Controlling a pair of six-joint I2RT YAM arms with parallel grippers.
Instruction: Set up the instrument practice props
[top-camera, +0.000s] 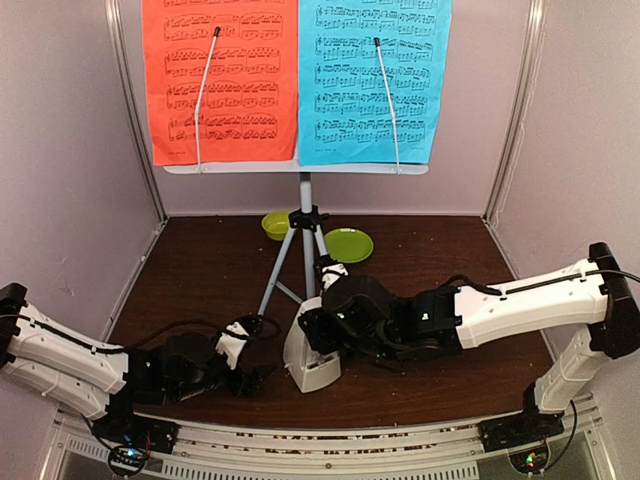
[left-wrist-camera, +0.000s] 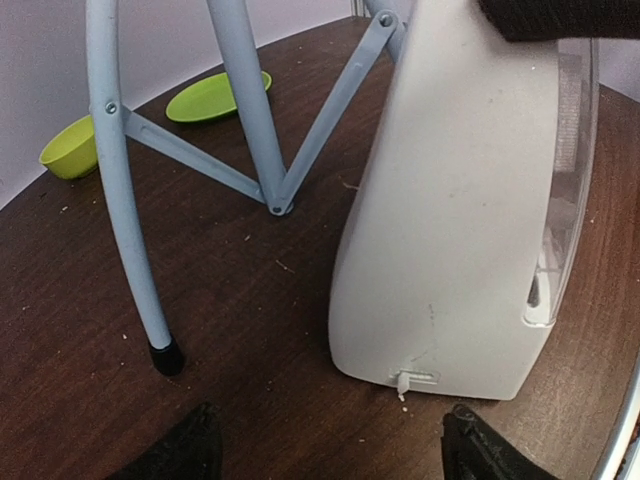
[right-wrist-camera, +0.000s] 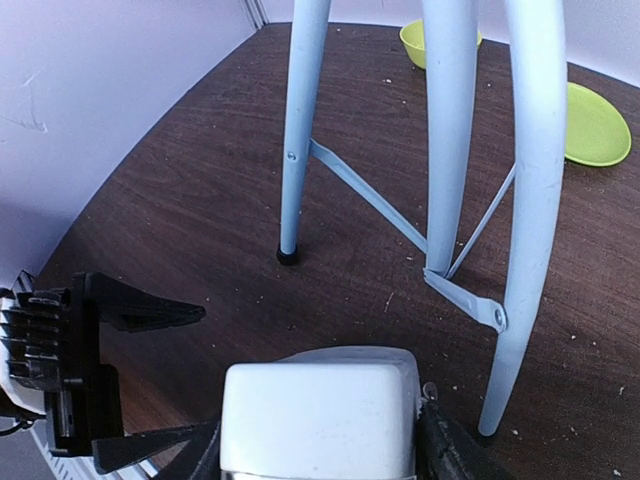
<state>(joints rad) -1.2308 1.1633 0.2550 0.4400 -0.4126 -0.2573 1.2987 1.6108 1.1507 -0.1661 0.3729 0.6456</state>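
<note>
Seen from overhead, the left gripper (top-camera: 258, 372) lies low at the near left of the table (top-camera: 200, 270). Its fingers (left-wrist-camera: 190, 450) are spread apart with nothing between them. The whitish pyramid metronome (top-camera: 312, 362) stands just beside it at 3 o'clock. Through the left wrist camera, the metronome's broad side face fills the 1 o'clock direction, close ahead but apart from the fingertips. Its long axis is upright and its base seems to rest on the table, near the feet of the grey tripod (top-camera: 298, 262), which rises at the metronome's 12 o'clock. The right gripper (top-camera: 318, 328) reaches in from 3 o'clock and clamps the metronome's narrow top between its two fingers (right-wrist-camera: 450, 450). The right arm therefore has the metronome. I judge that the coming placement turns on that top grip, with the left fingers free alongside.
</note>
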